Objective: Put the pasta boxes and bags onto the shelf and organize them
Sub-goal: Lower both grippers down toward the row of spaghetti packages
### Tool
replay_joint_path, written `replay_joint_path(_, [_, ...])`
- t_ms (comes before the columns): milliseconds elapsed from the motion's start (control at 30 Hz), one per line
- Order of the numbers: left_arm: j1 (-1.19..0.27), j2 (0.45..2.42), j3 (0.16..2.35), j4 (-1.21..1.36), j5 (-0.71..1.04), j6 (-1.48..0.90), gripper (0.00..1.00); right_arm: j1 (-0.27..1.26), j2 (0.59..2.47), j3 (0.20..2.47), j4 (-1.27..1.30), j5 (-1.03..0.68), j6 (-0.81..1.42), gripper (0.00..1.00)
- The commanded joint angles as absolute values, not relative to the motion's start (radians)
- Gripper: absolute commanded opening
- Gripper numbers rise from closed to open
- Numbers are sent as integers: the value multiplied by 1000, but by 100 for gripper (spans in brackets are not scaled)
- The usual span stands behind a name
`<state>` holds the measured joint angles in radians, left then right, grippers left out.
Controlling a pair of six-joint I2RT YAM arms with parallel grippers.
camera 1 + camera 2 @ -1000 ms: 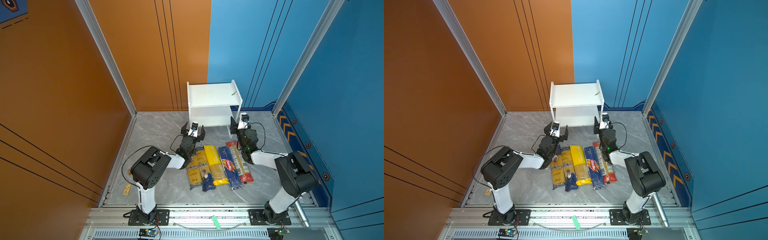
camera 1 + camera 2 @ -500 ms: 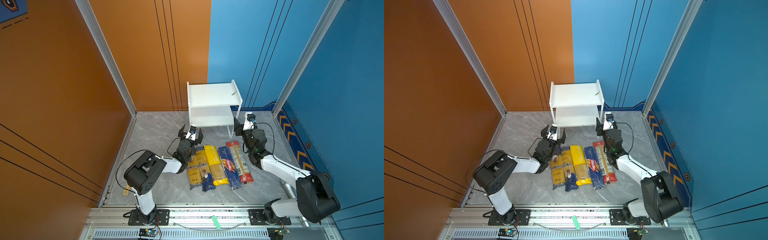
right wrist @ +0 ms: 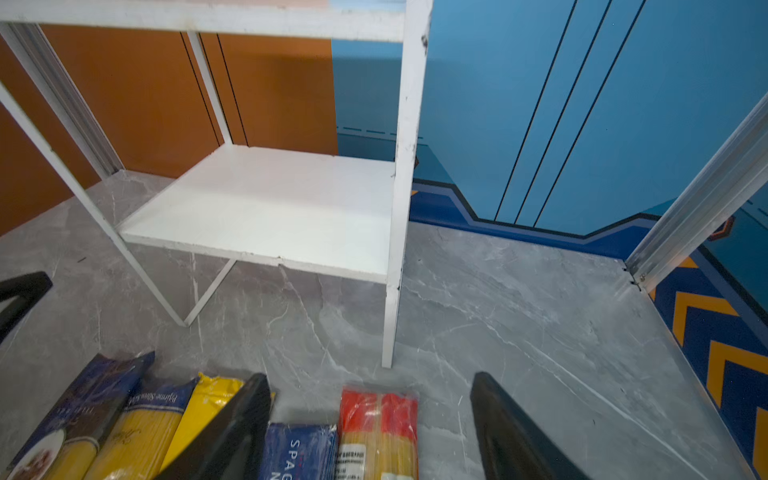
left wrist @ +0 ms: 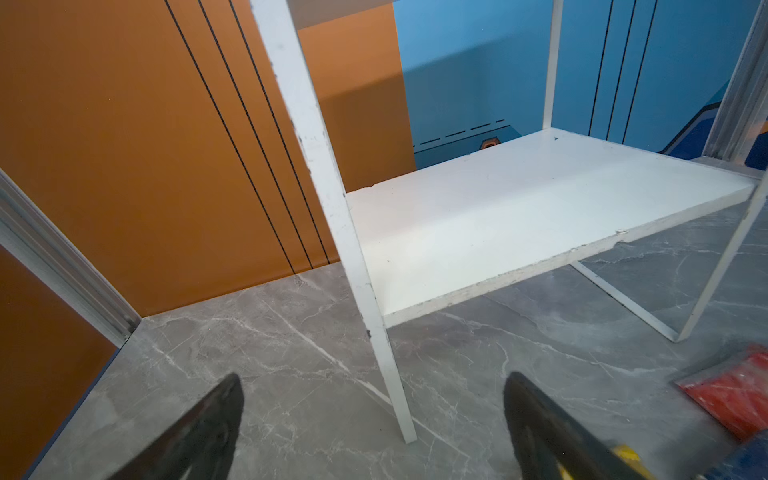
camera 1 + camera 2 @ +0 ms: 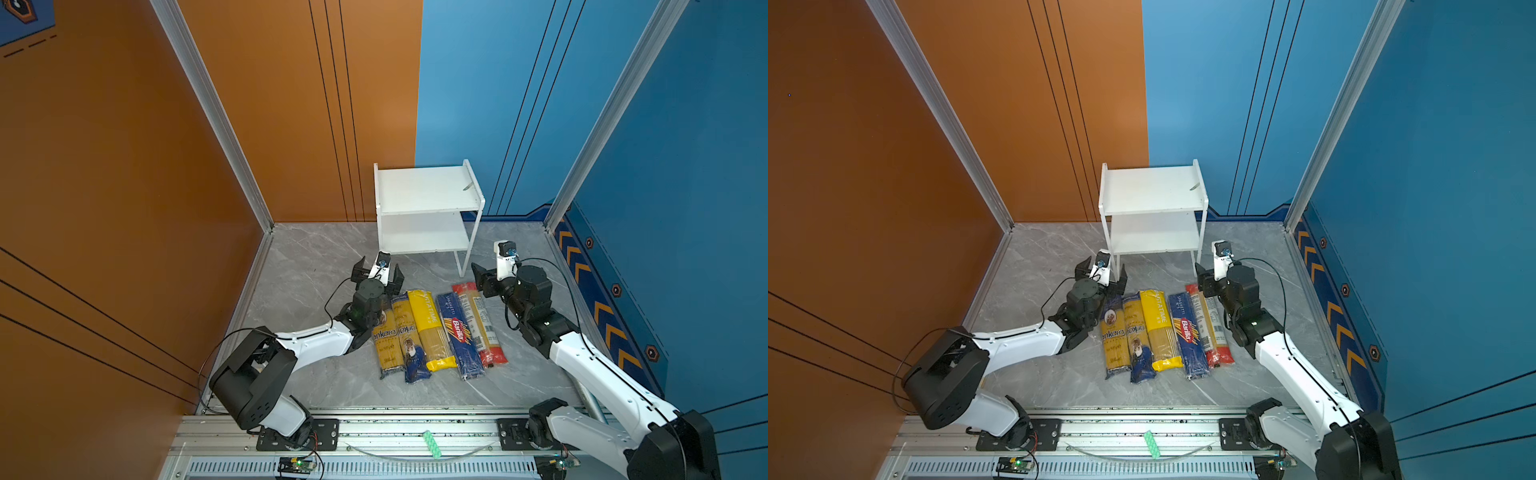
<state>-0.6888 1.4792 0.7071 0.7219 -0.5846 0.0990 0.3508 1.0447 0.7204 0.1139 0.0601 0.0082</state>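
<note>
Five long plastic spaghetti packs (image 5: 430, 328) lying side by side, frame centre, below white two-tier shelf (image 5: 424, 193). Black left gripper (image 5: 377, 277) hovering, jaws spread wide, at row's upper left; black right gripper (image 3: 370, 379) gaping, upper right.

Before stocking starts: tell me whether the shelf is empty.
Empty: both shelf boards are bare of pasta; all five packs lie on the table.

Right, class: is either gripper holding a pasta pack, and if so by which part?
Nothing is held. The left gripper and the right gripper both show jaws apart, closed on nothing; all five pasta packs lie flat on the floor.
</note>
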Motion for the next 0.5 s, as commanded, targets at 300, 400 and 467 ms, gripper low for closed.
replay_joint_path(300, [-699,1299,699,155,-518,-192,98,347,1048,783,-256,-41,53,77])
replay_joint_path(400, [-706,1271,676,57,-490,-316,98,355,1042,772,-262,-45,68,78])
replay_joint_path(467, [-716,1258,658,-7,-484,-397,98,359,1038,772,-268,-46,75,78])
